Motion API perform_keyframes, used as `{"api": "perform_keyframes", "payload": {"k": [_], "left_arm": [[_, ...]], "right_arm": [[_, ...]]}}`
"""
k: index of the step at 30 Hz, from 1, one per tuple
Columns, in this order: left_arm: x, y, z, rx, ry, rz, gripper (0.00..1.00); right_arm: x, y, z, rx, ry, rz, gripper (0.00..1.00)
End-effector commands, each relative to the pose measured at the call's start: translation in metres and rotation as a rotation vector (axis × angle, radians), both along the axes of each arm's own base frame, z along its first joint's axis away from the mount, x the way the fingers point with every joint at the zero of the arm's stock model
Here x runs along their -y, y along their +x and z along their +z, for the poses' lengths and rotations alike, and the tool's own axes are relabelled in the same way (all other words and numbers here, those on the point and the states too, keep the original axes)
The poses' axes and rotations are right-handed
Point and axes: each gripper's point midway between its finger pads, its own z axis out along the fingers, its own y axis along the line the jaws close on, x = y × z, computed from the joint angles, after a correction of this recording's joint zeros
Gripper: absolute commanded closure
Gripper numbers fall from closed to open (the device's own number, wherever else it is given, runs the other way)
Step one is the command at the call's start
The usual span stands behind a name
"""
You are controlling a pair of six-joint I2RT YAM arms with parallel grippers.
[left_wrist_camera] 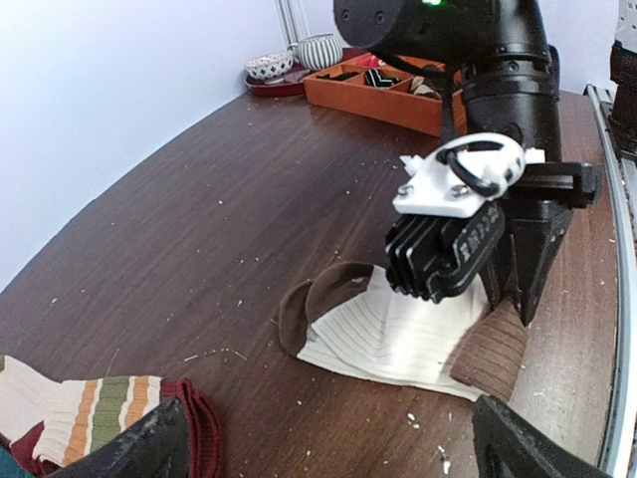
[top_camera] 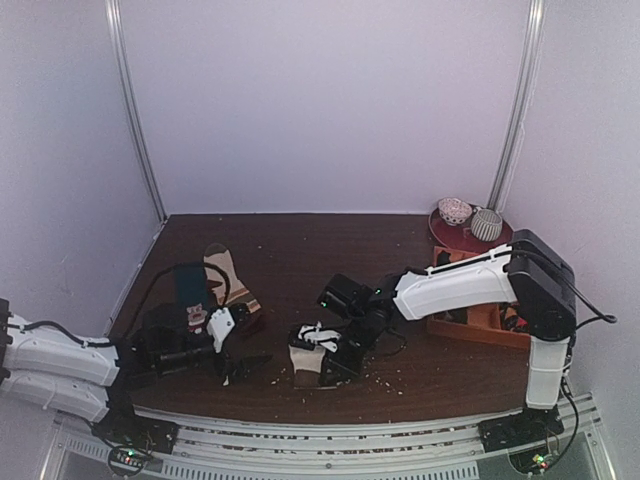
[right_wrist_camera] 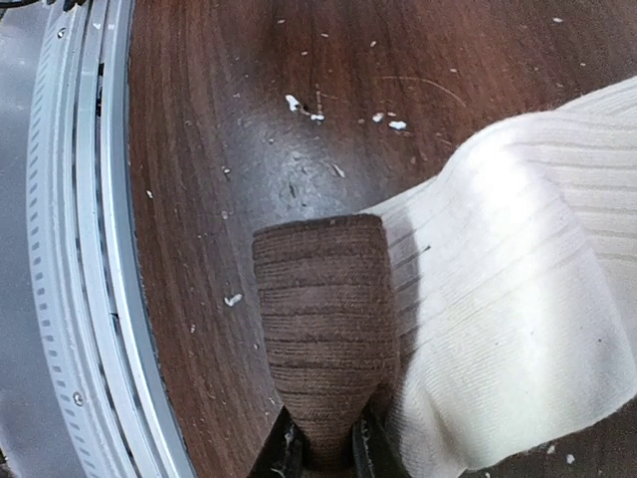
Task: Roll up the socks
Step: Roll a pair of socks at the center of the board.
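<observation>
Our left gripper [left_wrist_camera: 330,423] stands wide and empty, near the socks [left_wrist_camera: 383,334]. They lie by the front edge of the table [left_wrist_camera: 199,199], ribbed cream with brown ends, bunched so we cannot tell one from the other. Our right gripper [right_wrist_camera: 323,450], mostly cut off, pinches one brown end. A striped sock [left_wrist_camera: 95,413] lies left, a tray [left_wrist_camera: 373,95] far right.

Dark wood table [left_wrist_camera: 249,199]: socks [left_wrist_camera: 383,334], striped sock [left_wrist_camera: 100,413], orange tray [left_wrist_camera: 378,100].

White-shelled arms [top_camera: 455,285] — black joints [top_camera: 545,285], black cables [left_wrist_camera: 478,145], green status light [left_wrist_camera: 431,3]
</observation>
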Motion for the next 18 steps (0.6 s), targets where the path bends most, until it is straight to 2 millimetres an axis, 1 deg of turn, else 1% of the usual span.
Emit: {"api": "perform_keyframes", "payload": {"k": [1, 3, 6, 9, 10, 11, 12, 14, 18], "left_arm": [[-0.004, -0.01, 0.016, 0.036, -0.15, -0.019, 0.02], [0.0, -0.018, 0.02, -0.002, -0.216, -0.055, 0.02], [0.016, -0.041, 0.022, -0.031, -0.243, -0.218, 0.02], [0.031, -0.066, 0.019, -0.064, -0.243, -0.393, 0.02], [0.035, -0.071, 0.017, -0.08, -0.238, -0.437, 0.05], [0.04, -0.075, 0.014, -0.099, -0.223, -0.474, 0.09], [0.044, -0.078, 0.007, -0.128, -0.198, -0.505, 0.14], [0.056, -0.08, 0.001, -0.161, -0.163, -0.551, 0.19], [0.067, -0.078, -0.014, -0.182, -0.112, -0.573, 0.24]], "right_arm": [[0.038, -0.033, -0.039, -0.197, -0.224, 0.018, 0.87], [0.037, -0.034, -0.039, -0.242, -0.232, 0.028, 0.87], [0.037, -0.033, -0.04, -0.313, -0.241, 0.037, 0.87], [0.046, -0.03, -0.053, -0.366, -0.303, 0.029, 0.88], [0.046, -0.028, -0.056, -0.377, -0.313, 0.02, 0.88], [0.045, -0.026, -0.06, -0.384, -0.319, 0.006, 0.88], [0.044, -0.024, -0.063, -0.393, -0.322, -0.007, 0.88], [0.041, -0.024, -0.065, -0.41, -0.319, -0.012, 0.88], [0.038, -0.023, -0.067, -0.416, -0.318, -0.014, 0.88]]}}
